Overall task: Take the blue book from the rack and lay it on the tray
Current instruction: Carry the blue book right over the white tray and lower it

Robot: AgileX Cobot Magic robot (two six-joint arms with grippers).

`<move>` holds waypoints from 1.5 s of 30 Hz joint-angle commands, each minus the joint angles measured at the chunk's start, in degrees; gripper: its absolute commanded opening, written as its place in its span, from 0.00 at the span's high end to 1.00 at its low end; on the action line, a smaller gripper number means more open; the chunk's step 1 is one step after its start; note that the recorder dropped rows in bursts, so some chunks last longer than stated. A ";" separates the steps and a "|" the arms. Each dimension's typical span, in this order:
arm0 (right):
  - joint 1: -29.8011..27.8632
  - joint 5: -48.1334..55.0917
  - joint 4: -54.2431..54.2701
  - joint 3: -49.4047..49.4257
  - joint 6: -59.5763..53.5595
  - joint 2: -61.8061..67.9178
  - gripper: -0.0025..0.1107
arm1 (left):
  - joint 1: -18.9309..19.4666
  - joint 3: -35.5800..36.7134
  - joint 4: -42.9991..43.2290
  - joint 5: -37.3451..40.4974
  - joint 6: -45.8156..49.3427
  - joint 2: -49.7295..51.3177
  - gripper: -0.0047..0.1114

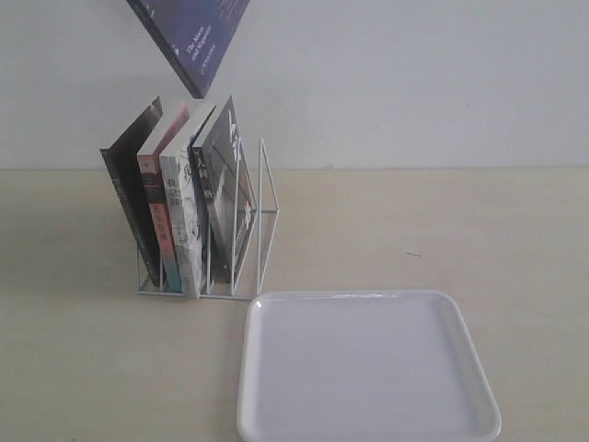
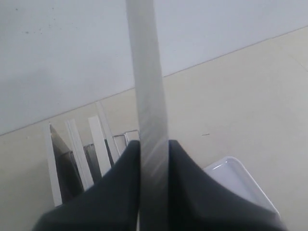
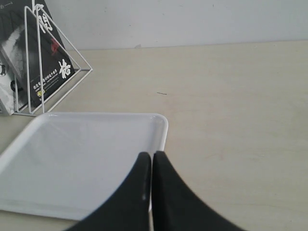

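Note:
The blue book hangs tilted in the air above the rack, cut off by the top edge of the exterior view. In the left wrist view its page edge runs up between the black fingers, and my left gripper is shut on it. The white wire rack lies below it. The white tray lies on the table in front of and to the right of the rack. My right gripper is shut with nothing in it, over the tray's rim. Neither gripper shows in the exterior view.
Several books remain leaning in the rack's slots, the nearest with a dark cover and white characters. The beige table stretches right of the rack, with a white wall behind.

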 commanded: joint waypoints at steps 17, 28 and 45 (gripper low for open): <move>-0.32 -0.62 -0.33 -0.03 -0.42 -0.23 0.98 | -0.13 27.35 -12.68 -20.34 6.39 -13.75 0.92; -0.32 -0.62 -0.33 -0.03 -0.42 -0.23 0.98 | -0.13 46.25 -16.17 -35.72 9.85 -22.12 0.92; -0.32 -0.62 -0.33 -0.03 -0.42 -0.23 0.98 | 0.10 69.97 -91.21 -49.33 60.06 -17.90 0.92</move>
